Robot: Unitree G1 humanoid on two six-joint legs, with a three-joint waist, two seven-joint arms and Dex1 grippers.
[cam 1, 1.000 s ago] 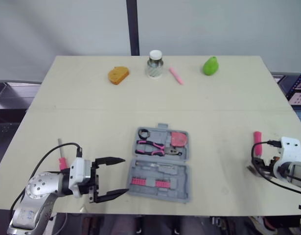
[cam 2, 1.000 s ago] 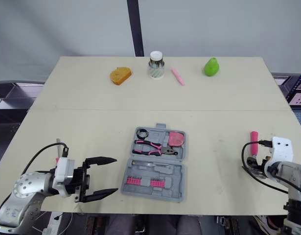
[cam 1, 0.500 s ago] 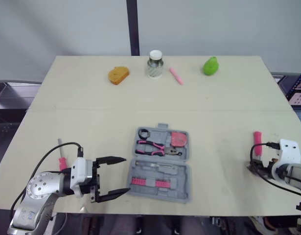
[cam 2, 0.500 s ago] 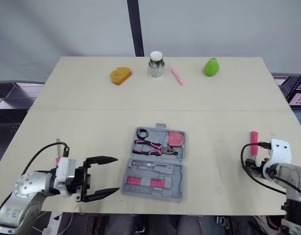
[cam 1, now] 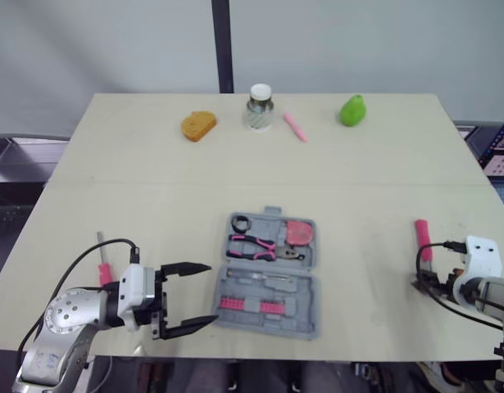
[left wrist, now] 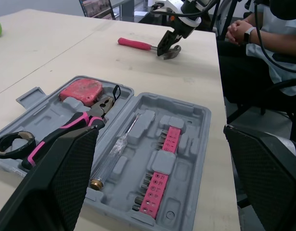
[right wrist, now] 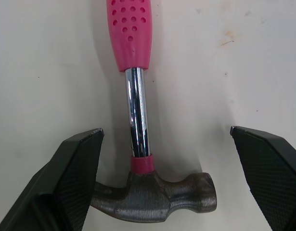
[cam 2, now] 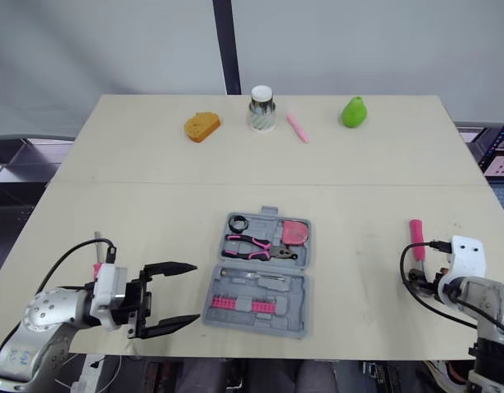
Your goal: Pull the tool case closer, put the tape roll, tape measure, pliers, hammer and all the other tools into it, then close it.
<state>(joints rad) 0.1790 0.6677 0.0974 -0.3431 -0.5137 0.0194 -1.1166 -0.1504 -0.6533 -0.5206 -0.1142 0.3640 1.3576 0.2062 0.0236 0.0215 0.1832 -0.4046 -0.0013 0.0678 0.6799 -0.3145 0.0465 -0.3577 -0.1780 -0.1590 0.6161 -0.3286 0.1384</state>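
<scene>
- The right hand (right wrist: 165, 132) is hovering over the hammer (right wrist: 138, 108) with its fingers (right wrist: 73, 178) spread wide and holding nothing. The steel shaft is lying between them, nearer one finger than the other.
- The hammer is lying flat on the worktop (cam 1: 153, 164) near its right edge, well apart from the open case (cam 1: 304, 304). Its pink grip is pointing away from the robot.
- The grasp is looking like the step in hand. Centring over the shaft close to the head seems wise, since the weight is sitting there and a hold far up the grip would be letting the head swing.
- The thin round shaft is likely to roll, so the hand should be coming fully down before squeezing.
- The left hand (cam 1: 209, 293) is waiting, fingers apart and empty, just beside the case's left edge.
- The pliers (cam 1: 256, 246), tape measure (cam 1: 298, 232) and tape roll (cam 1: 240, 222) are already lying in the case.
</scene>
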